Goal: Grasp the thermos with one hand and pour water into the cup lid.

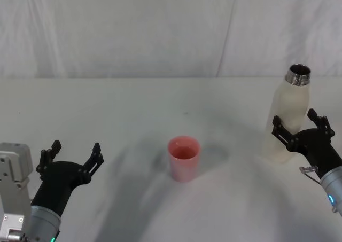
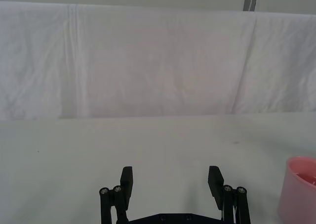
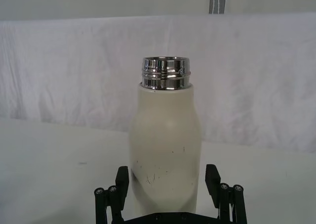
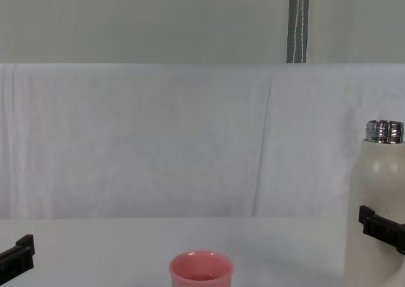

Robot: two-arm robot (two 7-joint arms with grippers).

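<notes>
The right gripper's (image 3: 169, 184) fingers (image 3: 122, 178) are seen spread apart on either side of the thermos's (image 3: 165, 150) lower body, one to each flank, and whether they are touching its wall cannot be told; no squeeze is evident. In the head view the right gripper (image 1: 298, 129) is placed against the near side of the thermos (image 1: 286, 119), which is left standing upright on the table (image 1: 133, 108) at the robot's right, its shiny threaded neck uncapped. From the chest view one black finger is seen laid across the cream body of the thermos (image 4: 378, 192) low down. The cup lid (image 1: 184, 157), a small pink cup, is set upright near the middle of the table, well apart from the thermos, with its mouth open upward; whether it holds any water cannot be made out. The left gripper (image 1: 72, 155) is held low at the robot's left, its fingers spread wide with nothing between them, and it appears to be parked; in the left wrist view the left gripper (image 2: 172, 182) is shown over bare table with the cup lid (image 2: 300, 189) off to one side. The task is judged to be at its first step: the grasp is being lined up but is not yet closed, and the lift, the carry to the cup lid and the pour are all left to do.
</notes>
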